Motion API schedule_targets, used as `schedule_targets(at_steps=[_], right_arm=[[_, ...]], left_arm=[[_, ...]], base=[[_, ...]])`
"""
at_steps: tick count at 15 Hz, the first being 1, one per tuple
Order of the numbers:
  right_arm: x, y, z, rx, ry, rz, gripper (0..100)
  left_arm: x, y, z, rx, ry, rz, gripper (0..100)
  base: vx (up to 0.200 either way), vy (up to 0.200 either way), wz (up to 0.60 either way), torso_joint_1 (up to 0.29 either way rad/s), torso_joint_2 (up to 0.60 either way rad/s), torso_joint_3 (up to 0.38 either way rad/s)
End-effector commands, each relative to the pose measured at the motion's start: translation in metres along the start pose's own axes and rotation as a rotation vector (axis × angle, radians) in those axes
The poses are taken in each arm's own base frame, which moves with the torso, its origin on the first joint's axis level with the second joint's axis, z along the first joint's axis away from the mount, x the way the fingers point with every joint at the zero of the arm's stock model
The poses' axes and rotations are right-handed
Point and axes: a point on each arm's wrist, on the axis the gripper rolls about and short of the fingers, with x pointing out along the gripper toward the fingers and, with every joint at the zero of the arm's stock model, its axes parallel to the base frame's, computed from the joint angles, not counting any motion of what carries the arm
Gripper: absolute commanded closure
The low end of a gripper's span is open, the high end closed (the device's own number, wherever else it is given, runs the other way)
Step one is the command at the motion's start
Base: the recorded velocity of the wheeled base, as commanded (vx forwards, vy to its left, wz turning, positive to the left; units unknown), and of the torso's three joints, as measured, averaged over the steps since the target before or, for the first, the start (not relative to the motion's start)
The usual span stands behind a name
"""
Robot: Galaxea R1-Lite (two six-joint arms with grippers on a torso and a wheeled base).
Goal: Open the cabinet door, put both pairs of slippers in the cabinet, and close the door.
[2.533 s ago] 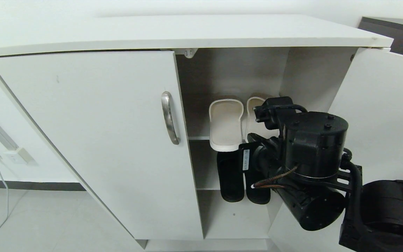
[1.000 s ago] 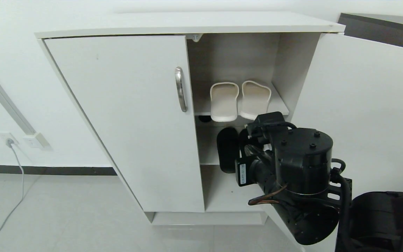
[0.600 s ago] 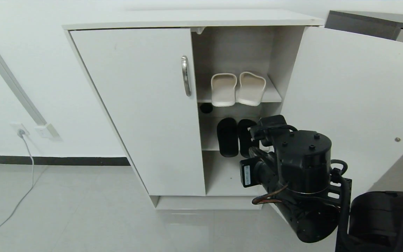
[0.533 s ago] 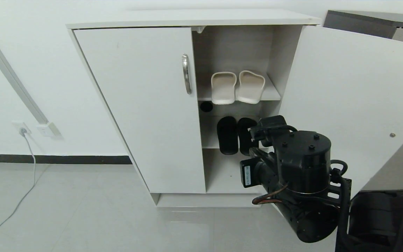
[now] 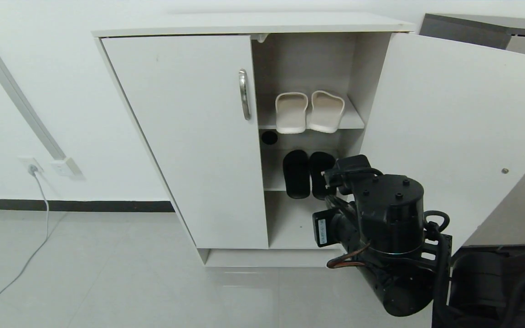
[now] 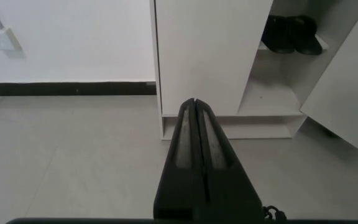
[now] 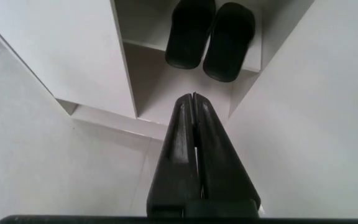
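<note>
The white cabinet [image 5: 253, 23] has its left door [image 5: 185, 136] shut and its right door [image 5: 449, 132] swung wide open. A white pair of slippers [image 5: 309, 111] lies on the upper shelf. On the middle shelf rests a black pair of slippers [image 5: 307, 174], side by side. My right arm [image 5: 388, 218] hangs in front of the open side, low down. My right gripper [image 7: 194, 99] is shut and empty, pointing at the bottom shelf below the black slippers [image 7: 210, 37]. Farther left, over the floor, my left gripper [image 6: 194, 102] is shut and empty, facing the cabinet's base.
The open door [image 7: 316, 124] stands close beside my right gripper. A metal handle [image 5: 243, 94] sits on the shut door. A wall socket with a cable [image 5: 30, 169] is at the left, over bare tiled floor [image 5: 107, 282]. Dark furniture [image 5: 472, 27] stands behind the open door.
The whole head view has pulled back from the cabinet, so the camera has moved. My right arm now sits outside the cabinet, away from the black slippers. Both pairs stay on their shelves.
</note>
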Motion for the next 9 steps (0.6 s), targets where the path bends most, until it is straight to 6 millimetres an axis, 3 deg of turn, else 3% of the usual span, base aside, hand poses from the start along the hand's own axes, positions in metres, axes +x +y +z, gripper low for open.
schedule_targets(at_steps=[1, 9], right_arm=[[0.0008, 0.0, -0.0008, -0.001, 0.002, 0.004, 100], [0.0035, -0.0041, -0.0057, -0.005, 0.019, 0.018, 100]], left_arm=[[0.0, 0.0, 0.0, 0.0, 0.0, 0.001, 100], [0.0, 0.0001, 0.0001, -0.008, -0.002, 0.004, 100]], base=[[0.0, 0.0, 0.0, 0.0, 0.0, 0.0], [0.0, 0.0, 0.0, 0.0, 0.0, 0.0]])
